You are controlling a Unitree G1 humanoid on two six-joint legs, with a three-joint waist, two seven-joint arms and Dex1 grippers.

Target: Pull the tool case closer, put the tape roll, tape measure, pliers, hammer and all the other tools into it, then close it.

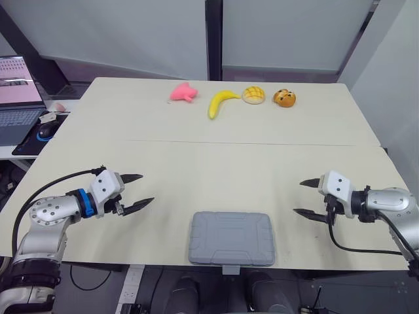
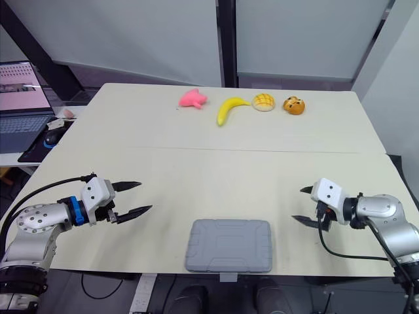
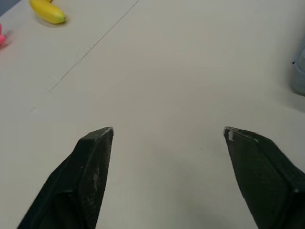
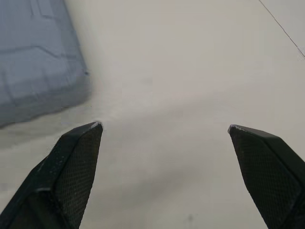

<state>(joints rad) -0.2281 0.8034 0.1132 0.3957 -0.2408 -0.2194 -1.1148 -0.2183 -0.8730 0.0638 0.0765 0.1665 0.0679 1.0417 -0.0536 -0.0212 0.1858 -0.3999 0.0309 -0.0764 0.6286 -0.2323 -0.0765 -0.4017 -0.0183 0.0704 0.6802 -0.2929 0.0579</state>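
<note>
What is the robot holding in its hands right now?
Nothing. The left hand and right hand are both open and empty, either side of the closed tool case.

grey tool case (image 1: 231,238) — lid shut, lying flat at the table's near edge, centred.

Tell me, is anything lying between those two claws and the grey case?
Nothing visible. The case sits shut at the near edge of the table, with bare surface between it and the open left gripper and right gripper. The banana and pink toy lie at the far side.
</note>
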